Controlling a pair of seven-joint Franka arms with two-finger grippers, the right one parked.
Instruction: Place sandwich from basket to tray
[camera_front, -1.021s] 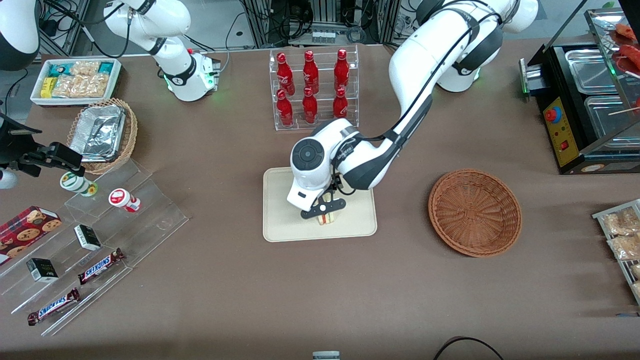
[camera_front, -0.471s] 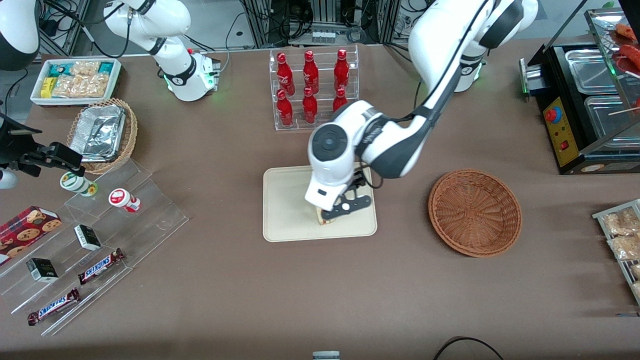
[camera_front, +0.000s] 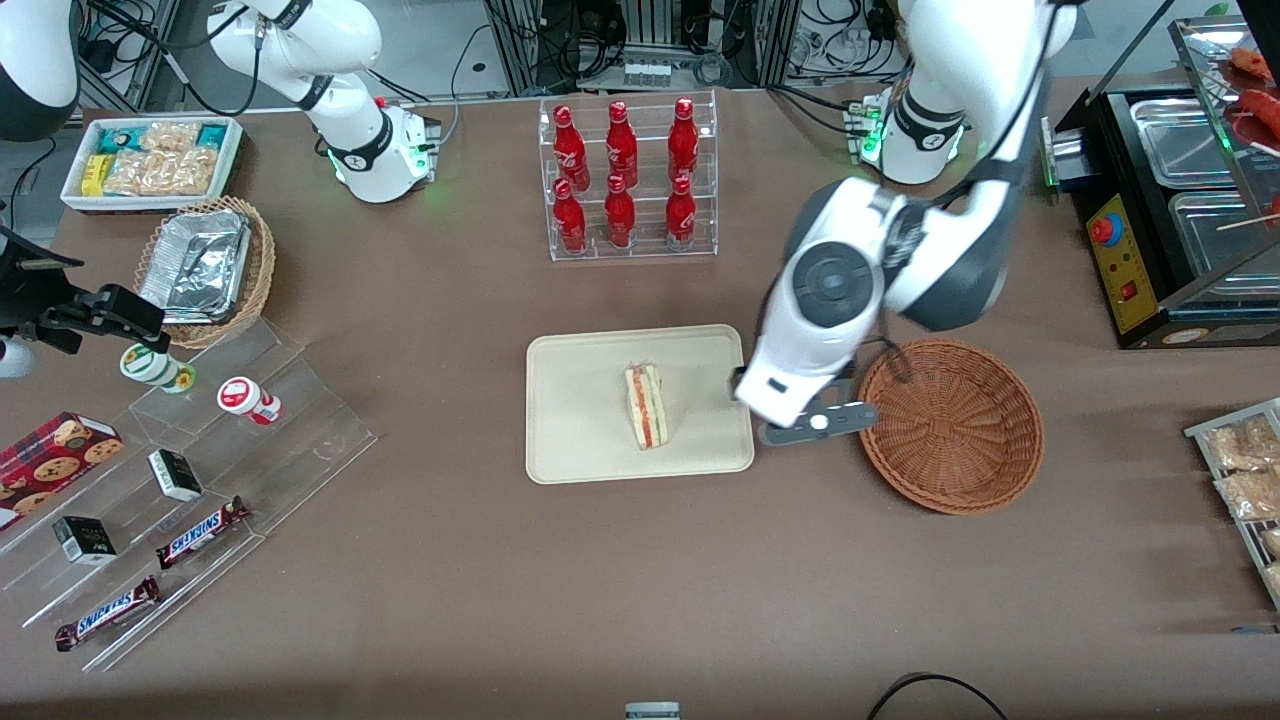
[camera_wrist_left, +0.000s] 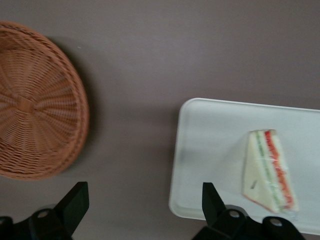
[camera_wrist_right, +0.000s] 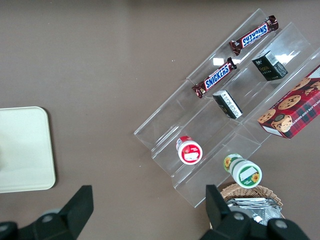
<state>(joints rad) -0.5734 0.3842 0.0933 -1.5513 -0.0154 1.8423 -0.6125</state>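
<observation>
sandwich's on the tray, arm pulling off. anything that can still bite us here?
Little left. The sandwich stands on its edge on the tray, so a bump might tip it. The open gripper hangs between tray and basket, well above the basket's rim; the retreat is clear of it.
</observation>
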